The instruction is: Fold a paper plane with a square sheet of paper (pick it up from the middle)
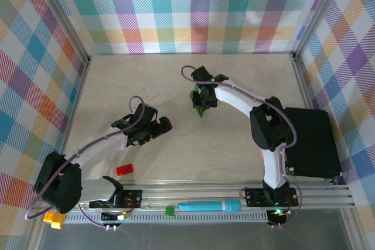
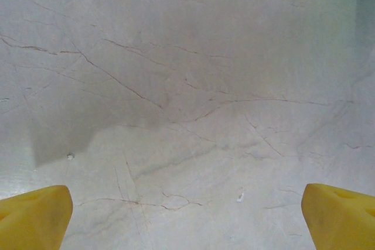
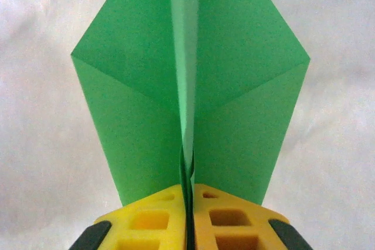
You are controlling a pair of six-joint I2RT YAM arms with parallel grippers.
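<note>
Far left: a yellow block [image 1: 54, 219] sits by your left arm's base, at the near edge.
Left of centre: a red block [image 1: 124, 170] lies flat on the counter [image 1: 117, 86], near the front rail.
Left tool: your left tool [image 1: 159, 125] is over bare counter. On its wrist camera the tool [image 2: 187, 221] has its yellow fingers [image 2: 35, 218] spread wide apart, with veined marble between them.
Front rail: a tiny green block [image 1: 170, 210] rests just left of the teal marker [image 1: 210, 206].
Centre: the paper plane [image 1: 201, 109] is mid-counter, right at your right tool [image 1: 202, 100].
Right tool: the tool [image 3: 188, 215] is pinched tight on the plane's [image 3: 240, 103] centre ridge, a wing spread to either side.
Far right: a black box [image 1: 310, 141] lies beside the right arm.
</note>
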